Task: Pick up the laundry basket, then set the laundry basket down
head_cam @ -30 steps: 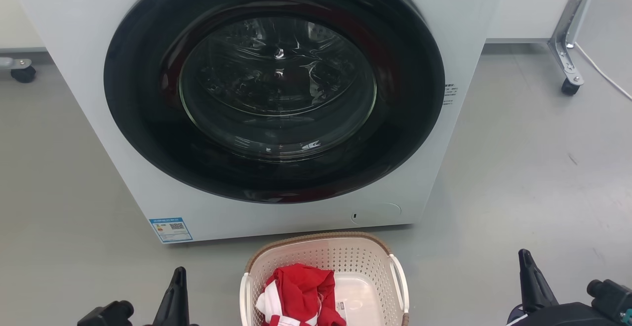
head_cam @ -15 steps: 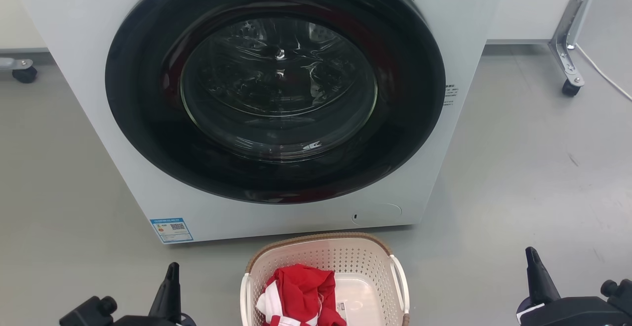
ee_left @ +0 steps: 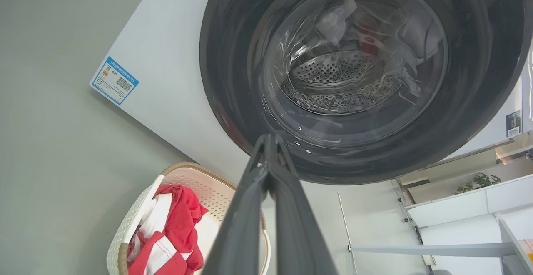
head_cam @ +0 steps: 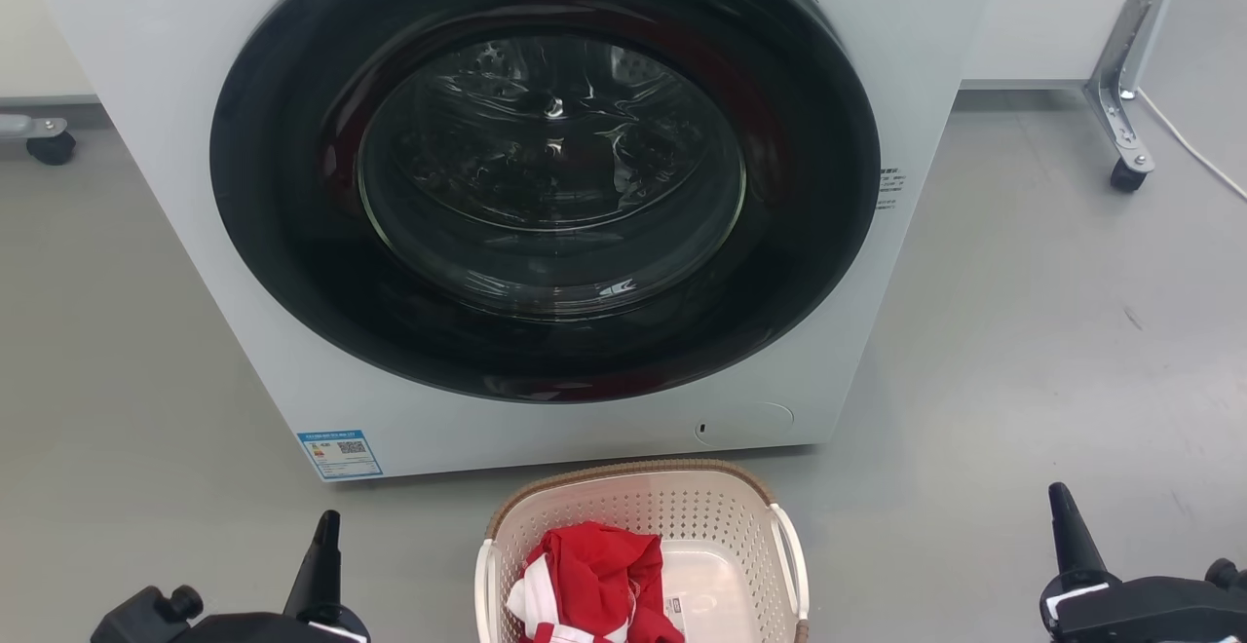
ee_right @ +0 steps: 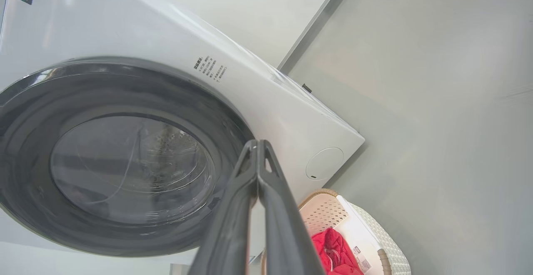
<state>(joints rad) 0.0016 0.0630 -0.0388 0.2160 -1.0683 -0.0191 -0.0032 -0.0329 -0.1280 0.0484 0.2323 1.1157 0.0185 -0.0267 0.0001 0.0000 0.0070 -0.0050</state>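
Head view: laundry basket [head_cam: 682,511] on floor [head_cam: 1023,331] just before washing machine [head_cam: 438,429], midway between left pincer [head_cam: 325,531] and right pincer [head_cam: 1060,507], apart from both, each clamped closed, holding nothing.

left gripper [head_cam: 327,526] and right gripper [head_cam: 1060,502] are recorded as black, each fitted with long tapered fingers [ee_left: 245,216] of matte dark grey and a blocky housing [head_cam: 224,628] topped by a round knob [head_cam: 175,602], a white patch [head_cam: 1069,596] being seen on the right one.
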